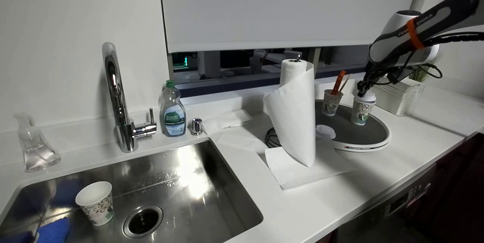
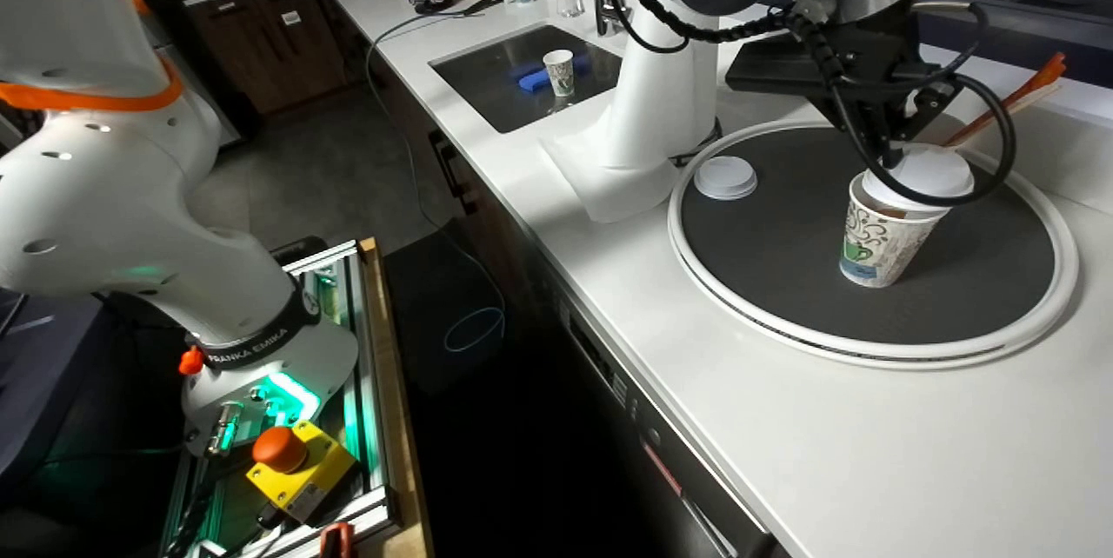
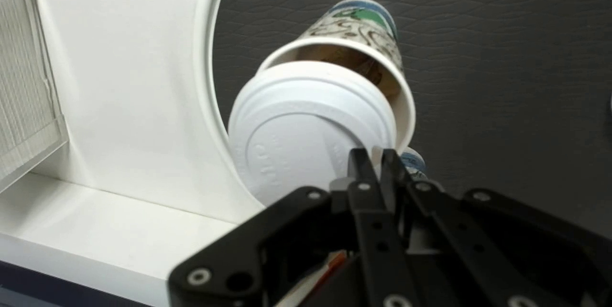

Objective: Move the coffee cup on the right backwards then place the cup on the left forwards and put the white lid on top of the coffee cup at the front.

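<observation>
White lid (image 3: 303, 130) is pinched by its edge in the nearly closed claw (image 3: 374, 155), held over the front coffee cup (image 2: 883, 238) but off-centre, part of the mouth uncovered; contact with the rim cannot be told. If released here, it may be tipped off; if pressed one-sidedly, the cup may be toppled.

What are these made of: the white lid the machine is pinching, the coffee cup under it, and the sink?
The white lid: probably matte plastic, from its moulded ridges and embossed-looking lettering.
The coffee cup: likely smooth paper, from its thin wall and printed swirls.
The sink: seemingly stainless steel, shiny grey with bright glare.
</observation>
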Tool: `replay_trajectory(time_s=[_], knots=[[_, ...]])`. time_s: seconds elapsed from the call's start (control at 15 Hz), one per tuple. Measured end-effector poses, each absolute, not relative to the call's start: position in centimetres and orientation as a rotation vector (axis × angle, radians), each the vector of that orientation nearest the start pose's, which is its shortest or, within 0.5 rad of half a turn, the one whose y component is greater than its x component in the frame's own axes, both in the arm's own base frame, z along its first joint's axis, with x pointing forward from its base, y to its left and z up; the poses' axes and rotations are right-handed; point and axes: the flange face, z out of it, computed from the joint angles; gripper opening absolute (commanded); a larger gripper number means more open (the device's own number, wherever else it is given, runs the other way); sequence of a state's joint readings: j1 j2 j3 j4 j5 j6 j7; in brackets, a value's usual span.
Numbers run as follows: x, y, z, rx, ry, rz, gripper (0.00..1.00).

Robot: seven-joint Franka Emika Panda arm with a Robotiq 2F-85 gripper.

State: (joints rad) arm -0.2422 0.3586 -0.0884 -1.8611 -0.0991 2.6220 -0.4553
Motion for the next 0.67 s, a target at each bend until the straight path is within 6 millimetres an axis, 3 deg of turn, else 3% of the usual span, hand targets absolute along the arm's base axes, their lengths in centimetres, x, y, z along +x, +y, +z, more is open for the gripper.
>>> replay_trajectory(time_s=[0.67], knots=[[63.3,-19.5,37.0,-3.32,-0.417,-0.507,0.02]])
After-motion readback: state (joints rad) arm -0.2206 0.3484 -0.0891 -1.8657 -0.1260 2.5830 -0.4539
